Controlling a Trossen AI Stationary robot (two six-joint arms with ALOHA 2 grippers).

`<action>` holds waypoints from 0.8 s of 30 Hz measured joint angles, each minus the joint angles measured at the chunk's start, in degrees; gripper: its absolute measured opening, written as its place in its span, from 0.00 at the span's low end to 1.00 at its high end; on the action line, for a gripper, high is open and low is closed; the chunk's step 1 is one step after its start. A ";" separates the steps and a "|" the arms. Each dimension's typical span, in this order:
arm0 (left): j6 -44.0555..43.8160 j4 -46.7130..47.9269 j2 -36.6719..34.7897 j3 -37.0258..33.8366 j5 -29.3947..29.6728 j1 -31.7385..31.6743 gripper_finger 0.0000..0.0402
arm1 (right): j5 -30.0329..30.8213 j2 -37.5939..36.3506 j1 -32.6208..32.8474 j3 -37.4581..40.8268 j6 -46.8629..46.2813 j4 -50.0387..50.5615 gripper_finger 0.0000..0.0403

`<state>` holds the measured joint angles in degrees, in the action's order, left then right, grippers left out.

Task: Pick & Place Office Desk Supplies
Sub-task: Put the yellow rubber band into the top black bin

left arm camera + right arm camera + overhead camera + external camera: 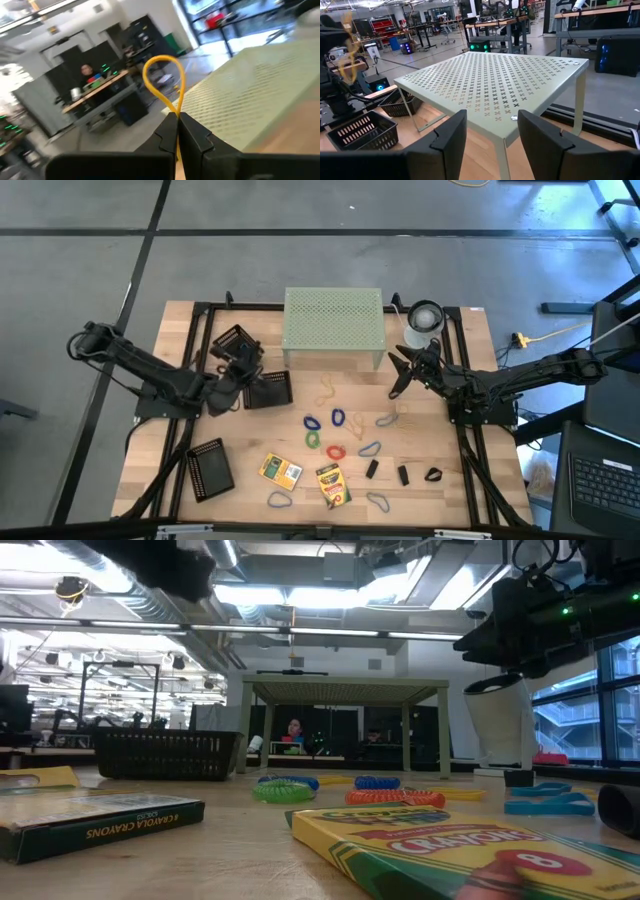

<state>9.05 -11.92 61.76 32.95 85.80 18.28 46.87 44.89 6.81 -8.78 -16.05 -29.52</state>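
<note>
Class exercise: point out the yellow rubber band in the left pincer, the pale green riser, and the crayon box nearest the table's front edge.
yellow rubber band (162, 75), left wrist view, on its loop.
pale green riser (333, 316), high view, on its perforated top.
crayon box (333, 485), high view, on its printed lid.

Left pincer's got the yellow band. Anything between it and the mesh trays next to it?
Nothing visible. The left pincer holds the yellow band in the air close to two mesh trays, with no object between them in the high view. The green riser stands farther off.
</note>
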 joint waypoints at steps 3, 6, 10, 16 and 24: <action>-3.27 4.33 -0.54 0.00 -4.87 -4.92 0.01 | 0.02 0.01 0.00 0.00 0.00 0.00 0.45; -8.10 10.18 -1.44 0.00 -17.07 -10.32 0.01 | 0.00 0.01 -0.02 0.00 0.00 0.00 0.45; -16.87 19.24 -2.61 0.00 -26.66 -17.42 0.01 | 0.02 0.01 -0.02 0.00 0.22 0.00 0.45; -27.96 31.81 -5.69 0.00 -33.27 -24.44 0.01 | 0.00 0.01 0.00 0.00 0.63 0.00 0.45; -36.03 44.46 -8.33 0.00 -34.49 -30.13 0.01 | 0.02 0.01 -0.02 0.00 0.66 0.00 0.45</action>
<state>-26.98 32.54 53.43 32.95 51.31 -11.85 46.89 44.91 6.79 -8.78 -15.40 -29.52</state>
